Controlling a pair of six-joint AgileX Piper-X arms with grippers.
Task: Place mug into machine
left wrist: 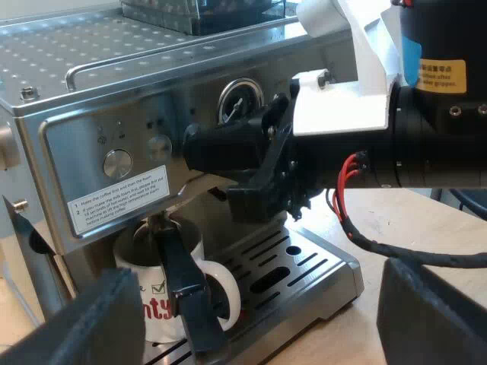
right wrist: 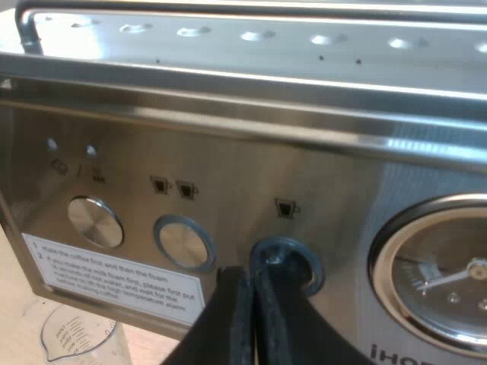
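First, from the left wrist, you face the machine [left wrist: 91, 129] at its front corner. The mug [left wrist: 163, 312], white with red lettering, stands upright on the machine's drip tray [left wrist: 297, 266], directly under the brew head, with its ear turned to the right. The holder [left wrist: 186, 289] is locked in above the mug, and its dark handle slants down across the mug's front. Your left gripper [left wrist: 266, 327] hangs just short of the tray, its fingers [left wrist: 99, 319] spread wide with nothing between them. The right gripper [left wrist: 196, 148] reaches across to the machine's front panel, beside the gauge [left wrist: 240, 99]. The hopper [left wrist: 205, 11] sits on the machine's perforated steel top. The machine stands on a table [left wrist: 380, 236] of pale, smooth wood. Behind the machine's top you see a plain pale wall [left wrist: 53, 7].

Next, from the right wrist, you are close against the machine's brushed-steel panel [right wrist: 228, 175]. Your right gripper [right wrist: 255, 277] has its two fingers pressed flat together and grips nothing. Its tips sit at the rim of the round button [right wrist: 295, 262] under the single-cup sign, between the gauge [right wrist: 441, 274] and the double-cup button [right wrist: 183, 242]. You cannot tell whether they press it. Below the panel's label [right wrist: 114, 285], a measuring glass [right wrist: 76, 334] stands on the pale table [right wrist: 11, 319], close against the machine.
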